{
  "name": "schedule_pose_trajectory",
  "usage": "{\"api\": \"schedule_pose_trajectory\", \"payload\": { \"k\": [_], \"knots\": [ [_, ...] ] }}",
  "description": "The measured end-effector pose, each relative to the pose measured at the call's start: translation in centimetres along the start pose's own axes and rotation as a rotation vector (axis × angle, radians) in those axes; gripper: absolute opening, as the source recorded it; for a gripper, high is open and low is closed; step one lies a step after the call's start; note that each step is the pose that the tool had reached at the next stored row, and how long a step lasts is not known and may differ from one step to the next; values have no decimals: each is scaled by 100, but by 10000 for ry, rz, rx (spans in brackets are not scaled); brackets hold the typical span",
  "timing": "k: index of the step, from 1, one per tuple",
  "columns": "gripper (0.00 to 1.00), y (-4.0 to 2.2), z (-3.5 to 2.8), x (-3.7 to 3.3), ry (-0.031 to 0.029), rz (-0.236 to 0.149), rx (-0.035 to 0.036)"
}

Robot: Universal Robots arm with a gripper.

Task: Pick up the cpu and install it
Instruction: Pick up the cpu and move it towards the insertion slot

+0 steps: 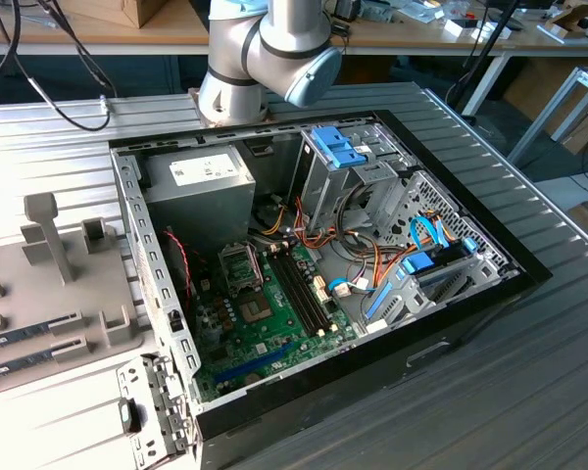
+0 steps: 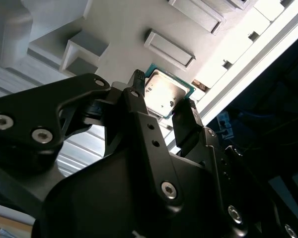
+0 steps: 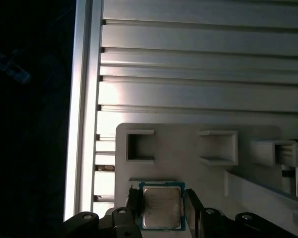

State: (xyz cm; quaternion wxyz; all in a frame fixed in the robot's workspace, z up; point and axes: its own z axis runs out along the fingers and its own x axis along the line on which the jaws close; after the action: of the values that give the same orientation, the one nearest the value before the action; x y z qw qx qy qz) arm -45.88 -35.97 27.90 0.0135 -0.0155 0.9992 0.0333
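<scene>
The cpu [image 3: 161,214] is a small square chip with a silver top and a thin green rim; it also appears in the second wrist view [image 2: 165,91]. It sits between the two black fingers of my gripper [image 3: 162,198], over a pale grey holder tray [image 3: 188,171]. The fingers press against two opposite edges of the chip, so the gripper [image 2: 161,96] is shut on it. I cannot tell whether the chip still rests on the tray. In the exterior view, the square metal socket frame [image 1: 241,266] lies on the green motherboard [image 1: 274,323] inside the open computer case.
The arm's base [image 1: 265,54] stands behind the case. A grey power-supply box [image 1: 198,181], drive cages [image 1: 358,166] and loose cables [image 1: 372,259] crowd the case. A grey fixture [image 1: 59,284] with memory sticks lies on the exterior view's left. The ribbed metal table [image 3: 198,94] ends at a bright silver edge.
</scene>
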Motion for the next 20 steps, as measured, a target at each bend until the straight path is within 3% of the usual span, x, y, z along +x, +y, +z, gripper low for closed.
{"api": "schedule_pose_trajectory", "payload": {
  "k": [6,20],
  "knots": [
    [47,5,-83,-3,1,0,0],
    [47,10,-148,-4,0,0,0]
  ]
}}
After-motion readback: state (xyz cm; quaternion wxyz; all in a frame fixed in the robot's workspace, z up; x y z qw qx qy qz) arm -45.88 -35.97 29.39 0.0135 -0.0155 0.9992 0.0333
